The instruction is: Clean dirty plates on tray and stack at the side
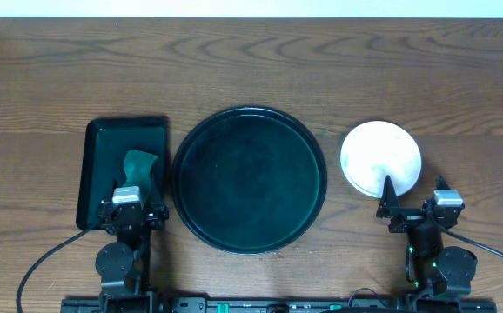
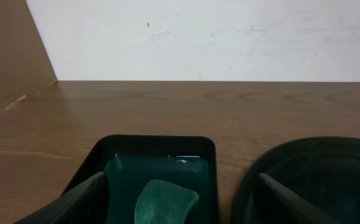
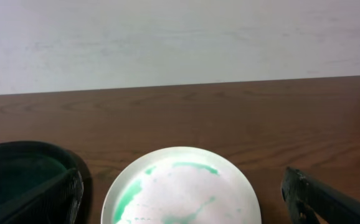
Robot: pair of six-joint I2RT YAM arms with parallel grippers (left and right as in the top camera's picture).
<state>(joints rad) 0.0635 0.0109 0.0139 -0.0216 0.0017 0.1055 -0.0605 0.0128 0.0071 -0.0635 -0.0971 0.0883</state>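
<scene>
The large round black tray lies at the table's middle with nothing on it; its rim also shows in the left wrist view and the right wrist view. A white plate lies on the table to the tray's right, and I cannot tell whether others lie under it. In the right wrist view the plate carries faint teal-green smears. My right gripper is open and empty just in front of the plate. My left gripper is open and empty over the near end of the green tray.
A rectangular dark green tray lies left of the black tray, with a teal-green sponge in it; the sponge also shows in the left wrist view. A pale wall stands behind the table.
</scene>
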